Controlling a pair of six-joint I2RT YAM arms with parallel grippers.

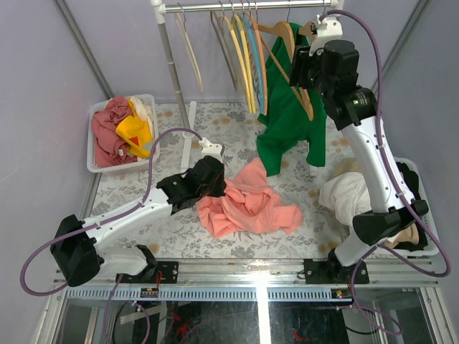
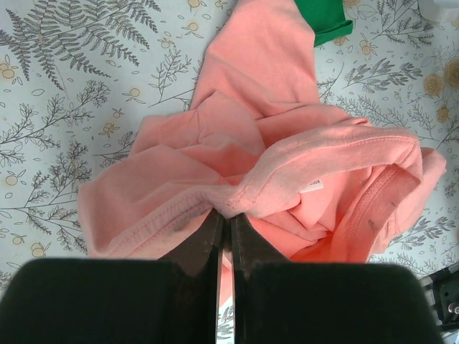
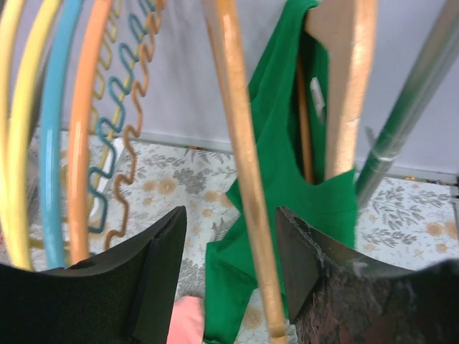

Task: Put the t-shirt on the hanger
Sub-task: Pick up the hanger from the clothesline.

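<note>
The salmon t-shirt (image 1: 247,204) lies crumpled on the floral table, in front of the green shirt. My left gripper (image 1: 214,180) is low over its left edge and shut on a stitched fold of the t-shirt (image 2: 287,165); the jaws (image 2: 226,218) pinch the hem. My right gripper (image 1: 301,68) is raised to the rail and open. One arm of the wooden hanger (image 3: 240,143) passes between its fingers (image 3: 154,279) without touching them. In the top view that hanger (image 1: 306,104) hangs against the green shirt.
A green shirt (image 1: 287,122) hangs on the rail (image 1: 237,6) beside thin yellow, blue and orange hangers (image 1: 247,64). The rack pole (image 1: 176,79) stands at the back, left of centre. A white basket (image 1: 92,147) with red and yellow clothes is at left. A bin with cream cloth (image 1: 348,193) is at right.
</note>
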